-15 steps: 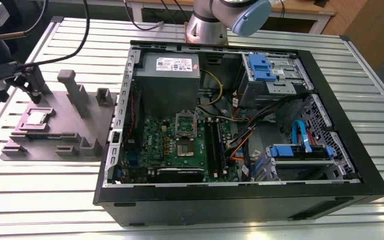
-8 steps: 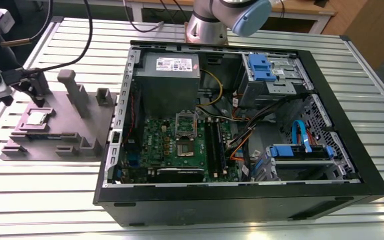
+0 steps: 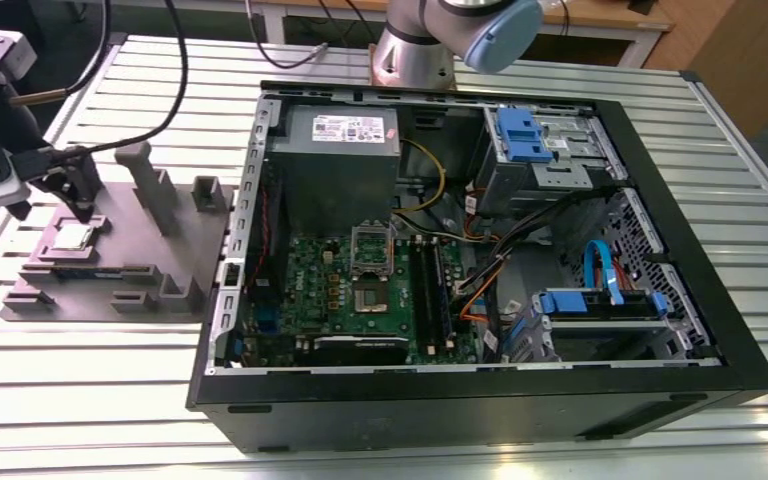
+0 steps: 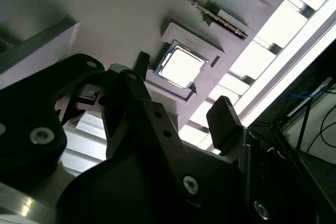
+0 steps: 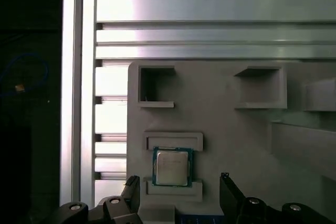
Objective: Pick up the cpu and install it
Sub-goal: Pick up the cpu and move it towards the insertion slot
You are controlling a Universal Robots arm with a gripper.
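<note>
While cpu (image 5: 171, 167) sits in its tray (image 5: 236, 145) recess by the tray's edge | fingers (image 5: 231, 195) spread, straddling it untouched | judged: aligned to pinch its sides

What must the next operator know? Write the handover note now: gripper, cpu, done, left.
The gripper: jaws open, holding nothing, poised over the cpu with one jaw on each side of it.
The cpu: lying flat in its recess in the grey tray, on the slatted table beside the open computer case.
Done: gripper lined up on the cpu.
Left: cpu not yet gripped or lifted, and not yet in the socket of the green board inside the case.
</note>
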